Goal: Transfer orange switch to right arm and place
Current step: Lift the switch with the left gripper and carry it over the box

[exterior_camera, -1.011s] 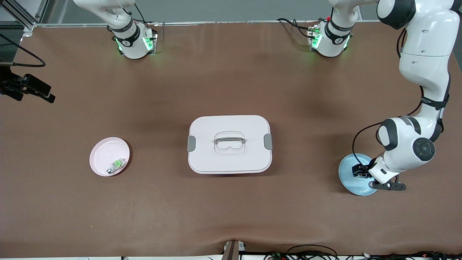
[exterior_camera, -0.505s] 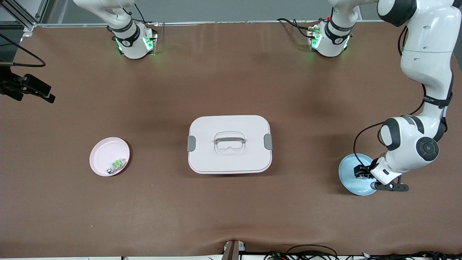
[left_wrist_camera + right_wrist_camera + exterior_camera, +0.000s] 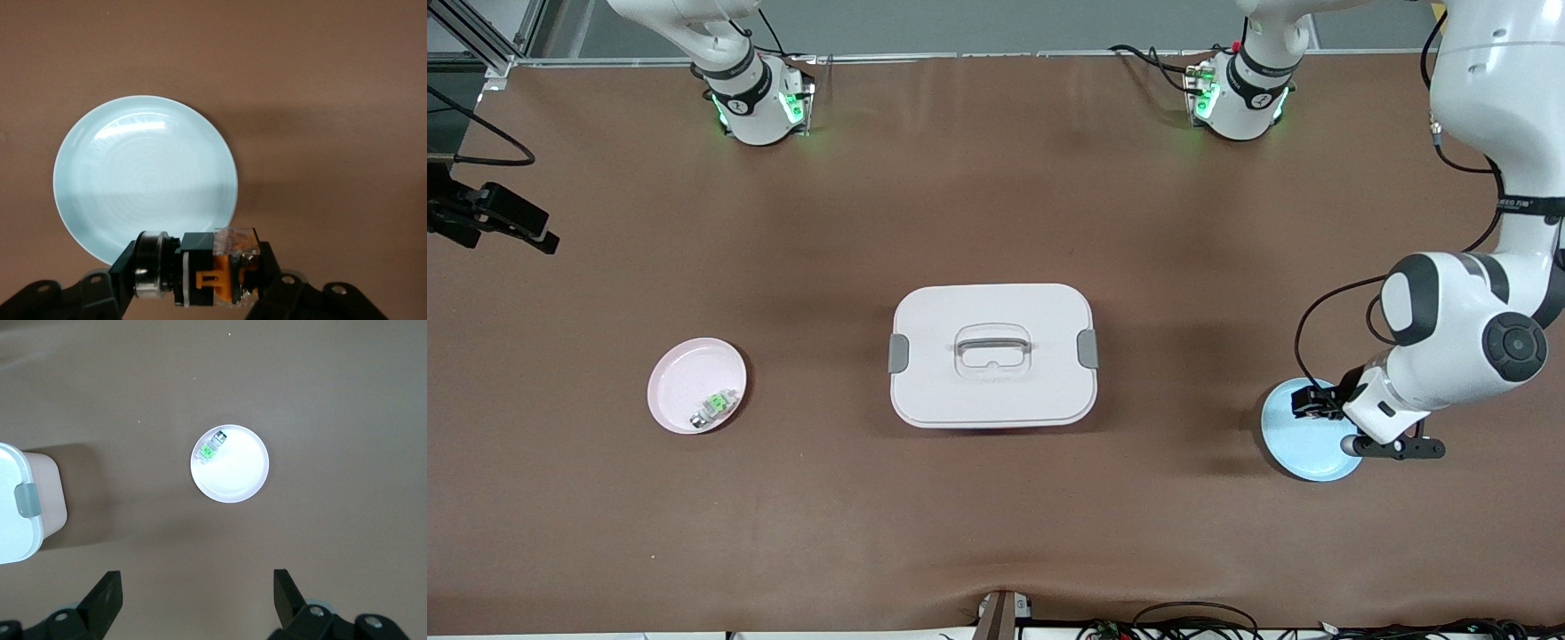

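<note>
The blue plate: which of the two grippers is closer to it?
The left. The left gripper, shut on the orange switch, is above the blue plate. The right gripper, open, is up over the pink plate near the right arm's end.

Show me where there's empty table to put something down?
Bare brown table lies between the arms' bases and the white lidded box, between that box and the pink plate, and along the edge nearest the front camera. It is crowded at the blue plate, where the left end effector holds the orange switch above it.
</note>
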### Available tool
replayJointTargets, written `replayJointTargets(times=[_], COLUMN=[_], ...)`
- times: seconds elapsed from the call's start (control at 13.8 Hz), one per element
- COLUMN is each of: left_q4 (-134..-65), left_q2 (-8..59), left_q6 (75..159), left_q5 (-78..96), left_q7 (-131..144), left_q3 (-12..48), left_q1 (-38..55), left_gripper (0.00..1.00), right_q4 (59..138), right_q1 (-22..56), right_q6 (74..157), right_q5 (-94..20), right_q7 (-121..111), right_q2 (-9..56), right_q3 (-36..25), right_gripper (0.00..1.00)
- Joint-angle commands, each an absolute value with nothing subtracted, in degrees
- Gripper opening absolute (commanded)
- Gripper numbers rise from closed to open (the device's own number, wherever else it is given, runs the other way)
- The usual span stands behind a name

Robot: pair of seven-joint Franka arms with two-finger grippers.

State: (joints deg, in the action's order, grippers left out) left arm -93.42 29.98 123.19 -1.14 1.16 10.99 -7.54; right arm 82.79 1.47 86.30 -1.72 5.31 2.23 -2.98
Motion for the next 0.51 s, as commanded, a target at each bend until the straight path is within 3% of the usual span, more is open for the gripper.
replayJointTargets(times=[0.0,0.43], left_q4=[-93.87,-87.81], left_q2=[25.41,23.3], left_q6=[118.58,108.55], left_q5=[-0.26,3.68], left_q7=[6.65,20.98], left_q3=[14.22,21.79], left_q1=[-7.82,-7.65], left_gripper=[0.03,0.03], right_q4=[81.83,81.83], right_q1=[0.53,-2.81], right_q6=[86.22,87.1], right_q5=[-1.58,-4.74], right_q7=[6.06,5.1], right_q2=[2.81,3.77], right_q3=[-2.64,-2.64], right_gripper=[1.0,1.0])
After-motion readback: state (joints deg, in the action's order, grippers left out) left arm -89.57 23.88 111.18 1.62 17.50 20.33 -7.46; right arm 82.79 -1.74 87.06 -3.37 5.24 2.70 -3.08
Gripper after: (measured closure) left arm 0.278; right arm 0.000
